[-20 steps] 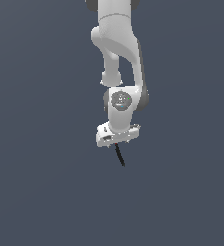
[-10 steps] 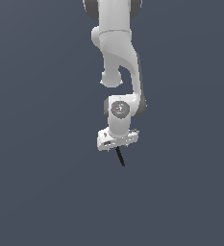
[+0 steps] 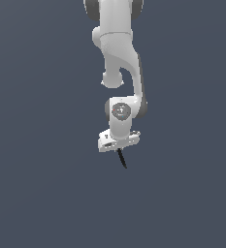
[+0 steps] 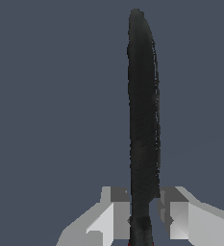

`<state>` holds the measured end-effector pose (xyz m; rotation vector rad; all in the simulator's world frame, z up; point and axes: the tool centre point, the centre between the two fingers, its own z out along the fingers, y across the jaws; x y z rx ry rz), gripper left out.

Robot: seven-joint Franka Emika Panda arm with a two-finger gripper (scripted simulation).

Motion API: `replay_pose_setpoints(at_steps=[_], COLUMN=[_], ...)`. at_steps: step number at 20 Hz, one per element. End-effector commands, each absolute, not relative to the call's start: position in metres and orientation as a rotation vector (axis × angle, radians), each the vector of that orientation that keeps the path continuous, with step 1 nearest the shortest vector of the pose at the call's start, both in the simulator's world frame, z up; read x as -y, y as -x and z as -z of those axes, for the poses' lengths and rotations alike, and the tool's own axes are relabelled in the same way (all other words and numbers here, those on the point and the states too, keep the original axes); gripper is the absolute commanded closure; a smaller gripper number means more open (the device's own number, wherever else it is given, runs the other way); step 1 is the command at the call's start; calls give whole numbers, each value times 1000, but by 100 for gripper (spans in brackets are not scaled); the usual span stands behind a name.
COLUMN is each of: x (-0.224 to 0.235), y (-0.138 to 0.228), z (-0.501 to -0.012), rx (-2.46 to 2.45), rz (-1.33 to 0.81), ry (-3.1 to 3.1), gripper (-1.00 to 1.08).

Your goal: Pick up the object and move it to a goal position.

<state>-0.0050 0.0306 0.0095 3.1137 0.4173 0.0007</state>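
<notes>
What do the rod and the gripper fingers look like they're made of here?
The rod: black, matte, faintly mottled, no glints; perhaps plastic or rubber, but the render leaves it open. A red trace shows at its clamped end. The gripper fingers: flat light grey facets with hard edges, like painted metal or plastic; undecidable.

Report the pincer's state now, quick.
Pincer: closed on the rod, fingers pressed against both its sides, black end sticking out beyond them.

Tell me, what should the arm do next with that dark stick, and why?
Probably carry it on toward the goal, keeping the grip closed: the gripper pinches the rod between both fingers, and its black end hangs free below the hand. No goal marker shows.
</notes>
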Motion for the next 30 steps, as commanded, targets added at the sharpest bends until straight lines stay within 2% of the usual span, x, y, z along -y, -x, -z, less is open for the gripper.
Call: replay_pose_setpoints(at_steps=[1, 7, 12, 25, 30], x=[-30, -27, -6, 114, 143], y=[5, 4, -2, -37, -47], z=[-8, -11, -17, -53, -62], rx=[-416, -417, -417, -417, -417], rz=[0, 0, 0, 0, 0], ry=[-3114, -3114, -3114, -3114, -3114], gripper=[108, 108, 108, 108, 108])
